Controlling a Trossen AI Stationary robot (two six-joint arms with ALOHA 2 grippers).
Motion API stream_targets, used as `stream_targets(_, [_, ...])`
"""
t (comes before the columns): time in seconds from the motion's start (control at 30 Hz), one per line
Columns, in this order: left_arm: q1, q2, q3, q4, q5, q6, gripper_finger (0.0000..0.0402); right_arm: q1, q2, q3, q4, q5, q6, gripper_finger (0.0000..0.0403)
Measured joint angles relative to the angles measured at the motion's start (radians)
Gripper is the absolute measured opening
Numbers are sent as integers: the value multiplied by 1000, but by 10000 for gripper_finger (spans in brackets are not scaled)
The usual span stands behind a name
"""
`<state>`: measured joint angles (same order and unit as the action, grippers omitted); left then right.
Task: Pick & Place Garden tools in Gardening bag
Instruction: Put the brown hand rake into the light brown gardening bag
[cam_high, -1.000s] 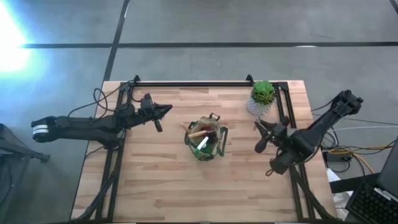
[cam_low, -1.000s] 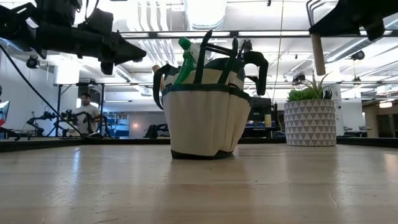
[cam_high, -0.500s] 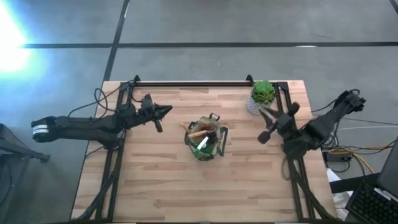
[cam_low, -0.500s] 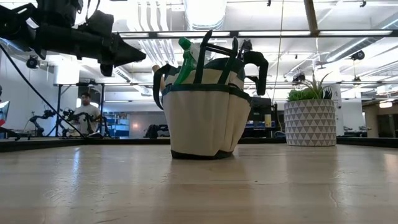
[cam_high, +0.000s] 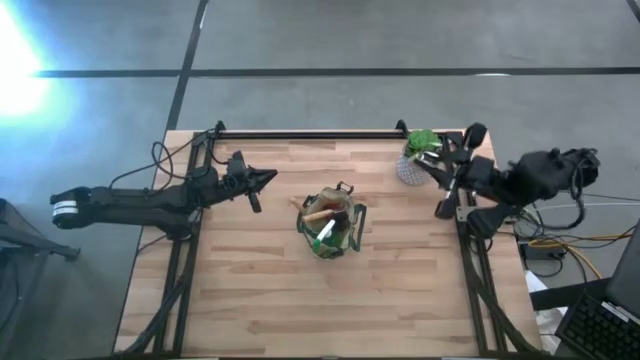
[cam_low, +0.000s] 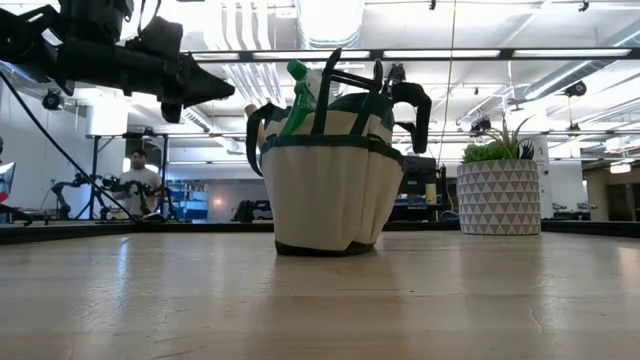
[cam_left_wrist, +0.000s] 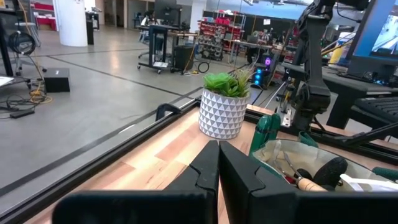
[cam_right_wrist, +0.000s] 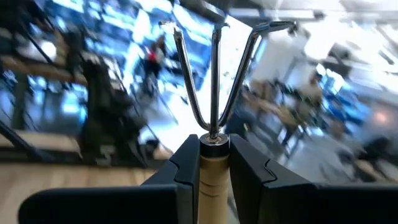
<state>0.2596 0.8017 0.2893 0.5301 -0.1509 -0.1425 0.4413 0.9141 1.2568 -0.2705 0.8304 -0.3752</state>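
Beige gardening bag (cam_high: 331, 225) sits mid-surface, already holding tools. Our right claw (cam_right_wrist: 213, 163), clamped on a wooden-handled fork (cam_right_wrist: 213, 74), hangs well above the height of the potted plant (cam_high: 421, 155); we judge a level swing would clear it. Our left claw (cam_left_wrist: 218, 163) waits closed, left of the bag.

Two matte black jointed arms; the left arm (cam_high: 150, 203) has a white band at its base and loose black cables.

one bag (cam_high: 333, 226), one potted plant (cam_high: 418, 155), one fork (cam_right_wrist: 213, 78)
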Motion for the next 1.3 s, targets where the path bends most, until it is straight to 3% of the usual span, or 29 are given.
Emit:
stream_targets(0.2, [0, 0, 0, 0, 0, 0, 14, -185, -7, -22, 50, -296, 8, 46])
stream_targets(0.47, [0, 0, 0, 0, 0, 0, 14, -318, -1, -175, 226, -566, 74, 46])
stream_targets(0.87, [0, 0, 0, 0, 0, 0, 14, -329, -50, -491, 503, -593, 247, 46])
stream_targets(1.3, [0, 0, 0, 0, 0, 0, 14, -321, -47, -727, 734, -590, 441, 46])
